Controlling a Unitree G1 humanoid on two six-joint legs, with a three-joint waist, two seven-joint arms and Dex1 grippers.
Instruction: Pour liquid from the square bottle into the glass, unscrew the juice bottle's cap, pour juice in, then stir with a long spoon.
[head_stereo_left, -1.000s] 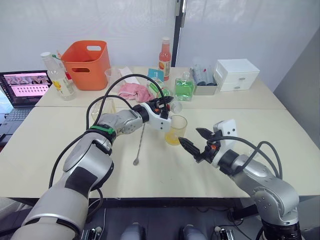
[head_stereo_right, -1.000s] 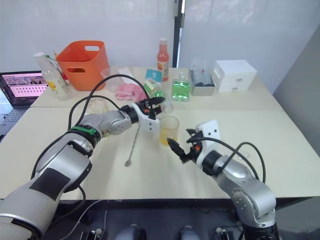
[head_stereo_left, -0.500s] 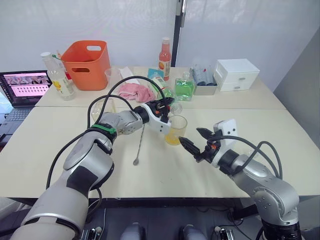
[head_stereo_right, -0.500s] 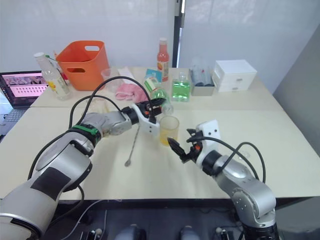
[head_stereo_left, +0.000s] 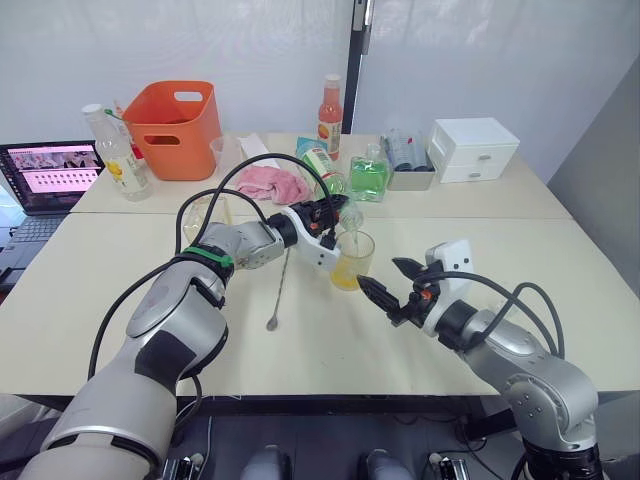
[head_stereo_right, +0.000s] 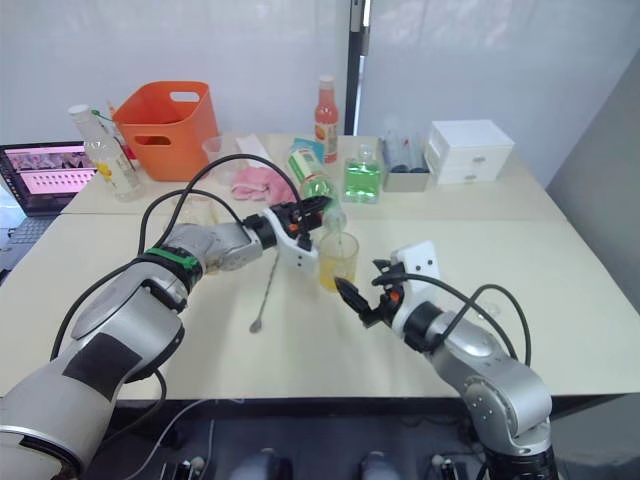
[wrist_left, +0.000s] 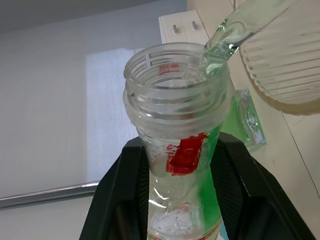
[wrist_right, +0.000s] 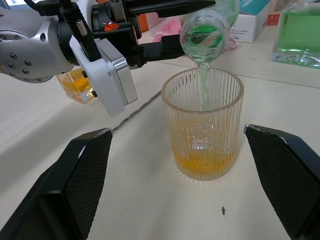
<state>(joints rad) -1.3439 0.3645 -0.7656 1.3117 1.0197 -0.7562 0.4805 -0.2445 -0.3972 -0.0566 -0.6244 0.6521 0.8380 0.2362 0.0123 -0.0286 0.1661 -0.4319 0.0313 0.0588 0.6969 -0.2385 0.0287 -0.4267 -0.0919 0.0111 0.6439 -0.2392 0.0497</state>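
My left gripper (head_stereo_left: 325, 212) is shut on the juice bottle (head_stereo_left: 322, 170), which is tilted mouth-down over the glass (head_stereo_left: 352, 260). A thin pale green stream runs from the bottle's open neck (wrist_right: 202, 35) into the ribbed glass (wrist_right: 202, 135), which holds yellow-orange liquid at its bottom. My right gripper (head_stereo_left: 380, 275) hovers open just right of the glass, holding nothing. The square bottle (head_stereo_left: 205, 215) stands behind my left forearm. On the table left of the glass lies the long spoon (head_stereo_left: 278, 290). The cap is out of view.
An orange basket (head_stereo_left: 172, 128), a laptop (head_stereo_left: 50, 175) and a yellow-labelled clear bottle (head_stereo_left: 115, 150) sit at the back left. A pink cloth (head_stereo_left: 270, 182), a green square bottle (head_stereo_left: 368, 175), an orange-red bottle (head_stereo_left: 330, 118) and a white drawer box (head_stereo_left: 472, 148) line the back.
My left gripper has tipped the juice bottle further, and juice now streams into the glass. The right gripper has stayed where it was.
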